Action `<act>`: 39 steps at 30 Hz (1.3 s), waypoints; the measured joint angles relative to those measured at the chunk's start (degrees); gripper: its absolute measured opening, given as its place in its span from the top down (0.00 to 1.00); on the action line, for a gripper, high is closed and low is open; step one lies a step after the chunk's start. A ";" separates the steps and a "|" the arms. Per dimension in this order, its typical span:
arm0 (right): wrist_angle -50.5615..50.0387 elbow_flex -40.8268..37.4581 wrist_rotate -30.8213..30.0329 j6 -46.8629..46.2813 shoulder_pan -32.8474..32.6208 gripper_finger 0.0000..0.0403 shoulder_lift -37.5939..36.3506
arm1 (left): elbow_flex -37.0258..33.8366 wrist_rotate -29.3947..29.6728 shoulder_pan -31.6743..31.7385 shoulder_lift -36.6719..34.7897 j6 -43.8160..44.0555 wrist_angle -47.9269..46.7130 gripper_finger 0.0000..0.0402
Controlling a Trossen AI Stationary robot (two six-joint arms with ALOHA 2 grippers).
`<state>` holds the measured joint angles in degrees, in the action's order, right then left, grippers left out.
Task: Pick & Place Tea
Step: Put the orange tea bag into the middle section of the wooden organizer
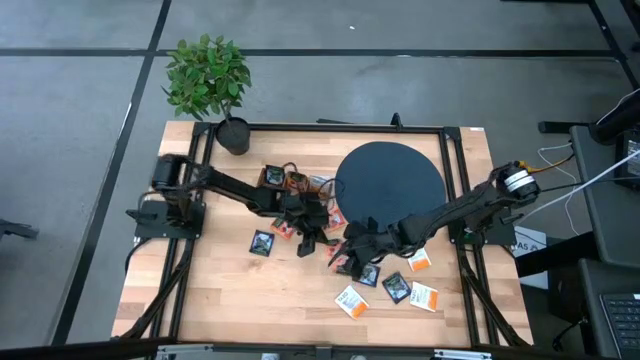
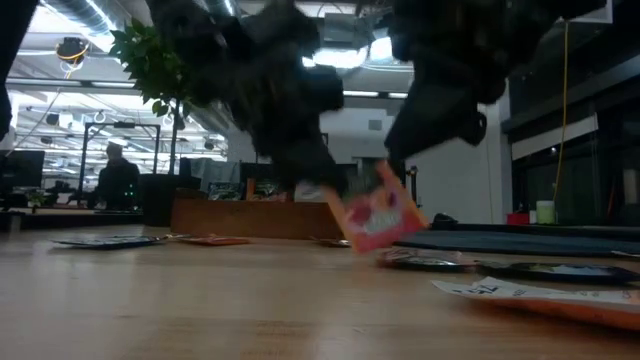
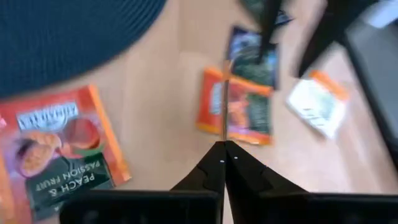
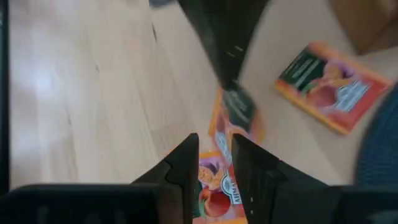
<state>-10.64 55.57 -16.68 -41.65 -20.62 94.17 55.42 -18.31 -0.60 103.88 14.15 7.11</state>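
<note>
Your left arm is reaching from the left edge toward the middle of the desk, its left tool (image 1: 308, 243) angling down with the fingers (image 3: 222, 163) pressing together edge to edge. Your right arm is stretching in from the right side, low and long, bringing the right tool (image 1: 345, 255) close beside the left one; its fingers (image 4: 186, 163) are standing slightly apart.
</note>
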 joint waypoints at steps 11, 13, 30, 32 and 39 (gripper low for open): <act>1.13 -0.82 -14.71 4.68 -5.77 0.97 -7.80 | 0.02 10.27 -0.02 -20.38 -18.94 -27.77 0.99; 4.36 -3.33 -15.08 4.42 -6.41 0.98 -7.80 | 0.02 11.41 0.45 -24.17 -21.75 -31.87 0.99; 49.15 -24.98 -12.33 16.44 -3.96 0.95 -7.71 | 0.02 15.54 13.74 -31.62 -34.34 -43.79 0.99; 48.18 -24.98 -12.31 16.44 -3.11 0.95 -7.69 | 0.02 16.04 15.22 -30.78 -36.50 -43.69 0.99; 48.03 -24.98 -12.33 16.49 -0.67 0.95 -7.69 | 0.02 16.09 19.18 -25.64 -43.58 -42.59 1.00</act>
<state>37.39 30.59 -29.01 -25.17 -21.29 86.48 55.44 -2.22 18.59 78.23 -29.43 -35.49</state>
